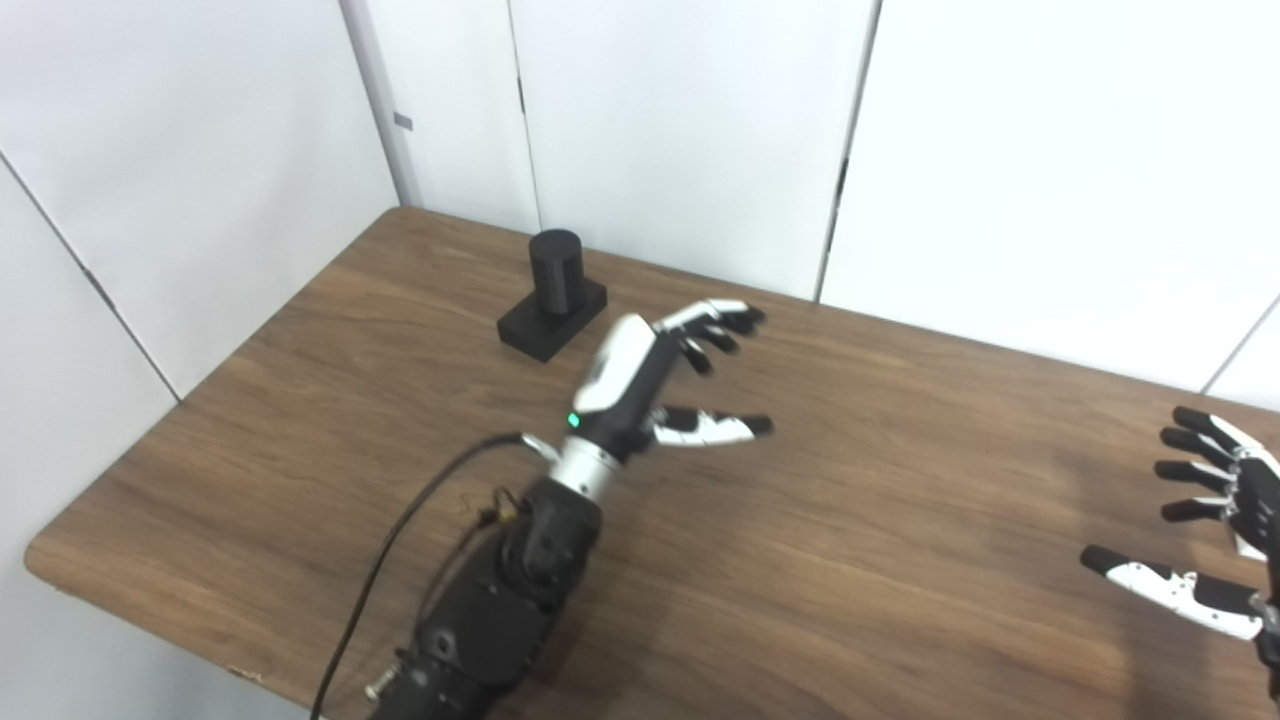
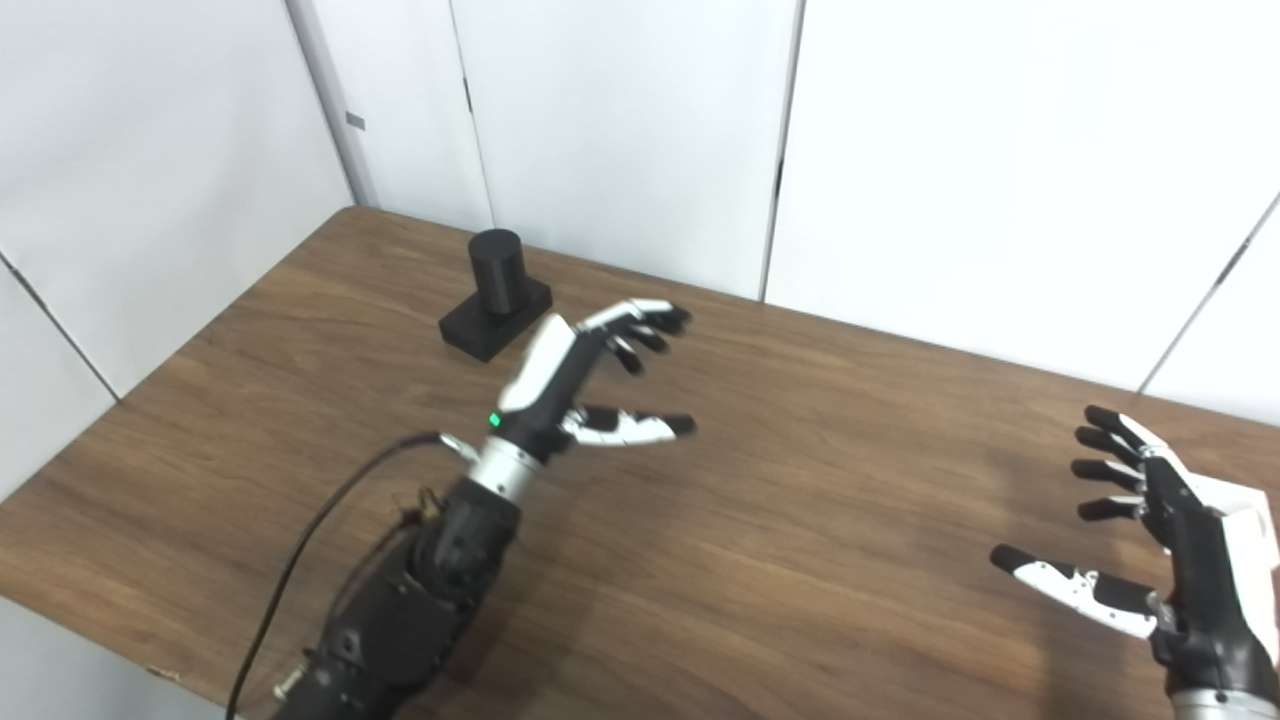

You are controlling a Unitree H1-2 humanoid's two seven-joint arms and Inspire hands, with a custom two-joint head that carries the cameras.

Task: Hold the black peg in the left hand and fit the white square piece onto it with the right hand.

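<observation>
The black peg [image 1: 554, 272], a short cylinder on a square black base, stands upright near the far left of the brown table [image 1: 900, 450]. My left hand [image 1: 650, 375] hovers open just to the right of the peg and nearer to me, fingers spread, touching nothing. Over the table's right end my right hand [image 2: 1160, 545] is open too, fingers apart and empty. A white corner [image 2: 1245, 497] peeks out behind the right hand; it could be the white square piece, mostly hidden.
White wall panels [image 1: 700, 120] close off the table at the back and left. The table's rounded front-left corner [image 1: 40, 560] lies near the left arm's black cable [image 1: 390, 560].
</observation>
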